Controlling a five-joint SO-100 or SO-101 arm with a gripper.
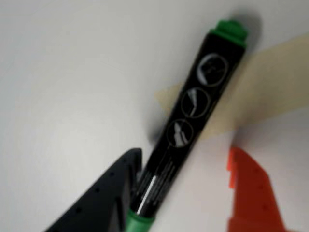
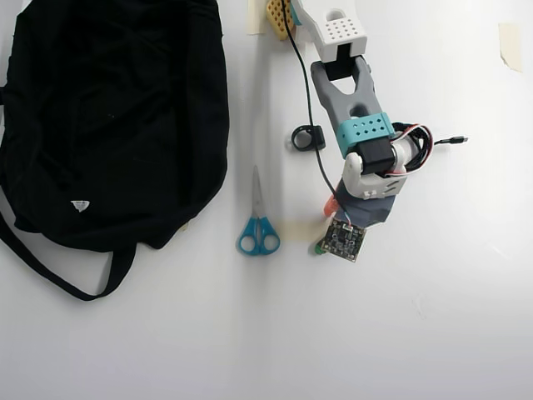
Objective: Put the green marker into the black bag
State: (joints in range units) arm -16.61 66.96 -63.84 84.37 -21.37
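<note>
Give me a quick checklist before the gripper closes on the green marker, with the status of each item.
1. Black-barrelled green marker between the fingers: ok; black finger on one side, orange finger on the other.
2. Gripper open: ok.
3. Black finger touching the barrel: cannot tell.
4. Marker lying flat on the white table: ok.
5. Large black fabric bag open: cannot tell.
6. Blue-handled scissors lie between arm and bag: not ok.

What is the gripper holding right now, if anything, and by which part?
Nothing yet. The gripper is open around the green marker near its lower green end: the black finger is beside the barrel, the orange finger stands clear of it.
</note>
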